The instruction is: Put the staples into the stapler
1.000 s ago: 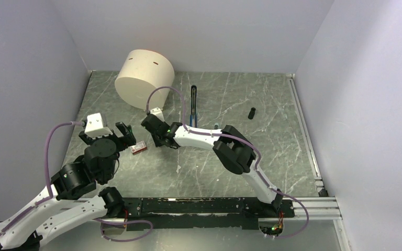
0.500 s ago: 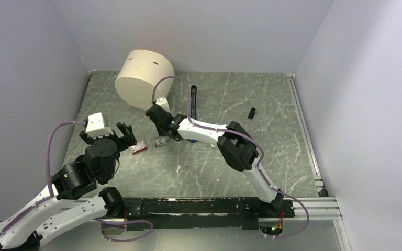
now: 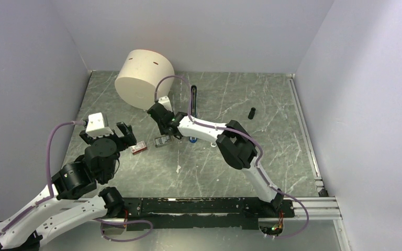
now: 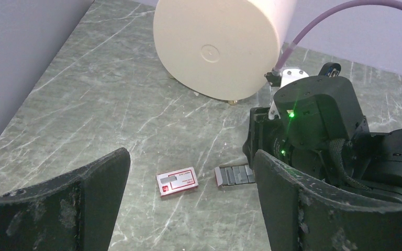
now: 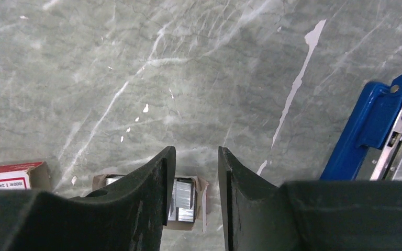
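Just left of the bench's centre, the staples (image 5: 184,198) lie beside their box (image 4: 177,182), under the narrowly parted, empty right jaws. Left jaws: wide, empty. The stapler (image 3: 193,97) lies opened near the far edge.

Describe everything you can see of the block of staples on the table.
The staples are a small silver-grey ribbed metal block, several strips packed side by side, lying flat on a piece of brown card on the grey-green marbled table. The red-and-white box sits just beside it, apart. The right gripper hovers over it, jaws parted, not gripping it.
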`<action>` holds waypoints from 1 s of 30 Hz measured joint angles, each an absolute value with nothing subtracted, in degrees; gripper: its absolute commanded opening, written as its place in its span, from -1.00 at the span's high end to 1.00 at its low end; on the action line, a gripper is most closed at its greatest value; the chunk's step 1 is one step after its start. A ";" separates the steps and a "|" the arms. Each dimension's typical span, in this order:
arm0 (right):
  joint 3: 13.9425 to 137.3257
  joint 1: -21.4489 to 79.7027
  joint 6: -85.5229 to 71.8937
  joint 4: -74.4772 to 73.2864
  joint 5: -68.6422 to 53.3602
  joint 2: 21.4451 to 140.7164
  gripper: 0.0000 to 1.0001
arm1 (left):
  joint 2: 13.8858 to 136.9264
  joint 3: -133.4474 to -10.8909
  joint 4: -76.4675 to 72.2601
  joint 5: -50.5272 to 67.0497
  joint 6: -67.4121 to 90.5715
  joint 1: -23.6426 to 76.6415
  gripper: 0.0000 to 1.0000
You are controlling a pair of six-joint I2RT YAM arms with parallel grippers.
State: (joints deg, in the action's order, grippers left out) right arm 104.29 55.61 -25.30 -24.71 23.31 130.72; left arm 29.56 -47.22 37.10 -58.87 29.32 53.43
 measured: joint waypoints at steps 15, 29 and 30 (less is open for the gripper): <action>101.91 56.21 -24.88 -25.17 18.79 129.64 0.23 | 29.85 -47.22 37.12 -58.85 29.32 53.43 -0.86; 100.90 57.80 -24.62 -26.98 18.28 127.52 0.15 | 30.39 -47.22 37.12 -58.85 29.32 53.43 -0.86; 100.88 57.80 -24.71 -27.24 18.15 127.52 0.15 | 30.39 -47.22 37.10 -58.85 29.32 53.43 -0.86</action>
